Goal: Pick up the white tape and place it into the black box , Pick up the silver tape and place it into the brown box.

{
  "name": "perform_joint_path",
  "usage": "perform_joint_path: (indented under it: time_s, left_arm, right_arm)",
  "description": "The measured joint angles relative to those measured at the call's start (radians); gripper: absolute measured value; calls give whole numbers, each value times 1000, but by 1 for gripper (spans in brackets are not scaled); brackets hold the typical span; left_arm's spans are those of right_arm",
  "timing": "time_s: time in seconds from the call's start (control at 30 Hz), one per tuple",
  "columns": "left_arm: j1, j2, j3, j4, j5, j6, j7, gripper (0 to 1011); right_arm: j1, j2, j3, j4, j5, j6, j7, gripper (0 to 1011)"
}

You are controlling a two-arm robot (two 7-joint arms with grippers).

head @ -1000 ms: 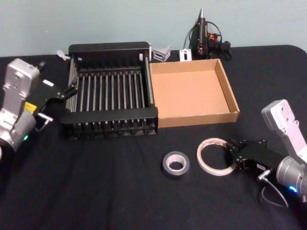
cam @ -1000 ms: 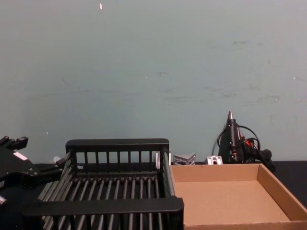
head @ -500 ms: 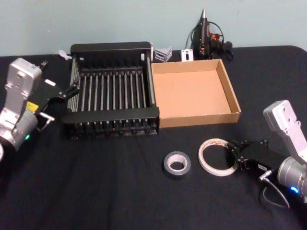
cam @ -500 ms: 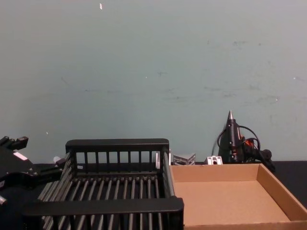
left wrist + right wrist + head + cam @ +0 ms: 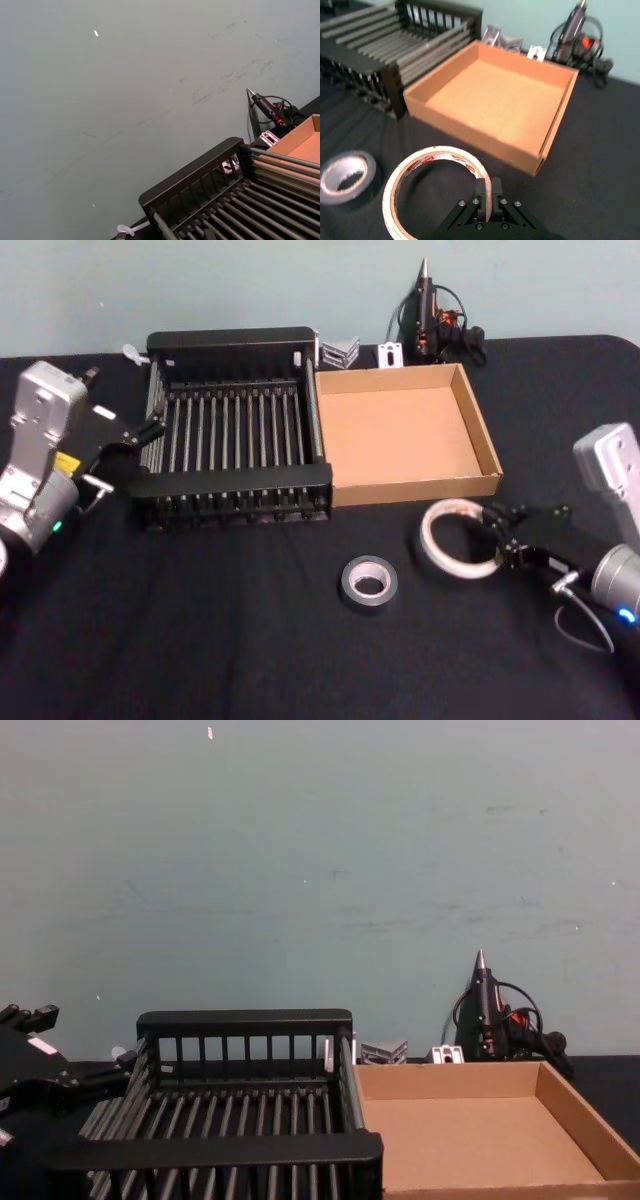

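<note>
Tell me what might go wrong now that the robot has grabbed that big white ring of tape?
The right gripper pinches only the thin rim of the white tape, which hangs tilted, so it might slip or swing loose. The black box lies past the brown box, so the ring might clip a cardboard wall or drop into the wrong box. The silver tape lies nearby and might get nudged.

The white tape (image 5: 456, 539), a wide whitish ring with red marks, is tilted up off the black cloth, its right rim pinched in the right gripper (image 5: 503, 536); it sits in front of the brown box (image 5: 482, 436). The silver tape (image 5: 367, 581), a thick grey roll with a pale core, lies flat to its left, near but apart. The black box (image 5: 238, 479), slatted, touches the brown box's left wall
</note>
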Motion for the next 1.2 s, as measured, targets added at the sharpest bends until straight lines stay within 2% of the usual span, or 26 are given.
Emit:
perform_joint_path:
  time_s: [0.27,0.53,0.8,1.0,1.1,1.2]
  left_arm:
    - [0,0,0,0,0,0,0,1001]
    - [0,0,0,0,0,0,0,1001]
    - [0,0,0,0,0,0,0,1001]
    - [0,0,0,0,0,0,0,1001]
    - [0,0,0,0,0,0,0,1001]
    - [0,0,0,0,0,0,0,1001]
  right_arm:
    - [8,5,40,-55,21,-47,11,72]
    - [80,-9,30,-55,10,-91,14,71]
    - [209,-53,-27,14,-35,-108,13,71]
    - [348,-112,-101,109,-89,-120,24,72]
    - [390,-134,-123,140,-105,-125,29,71]
    - [458,-175,-164,197,-131,-135,38,71]
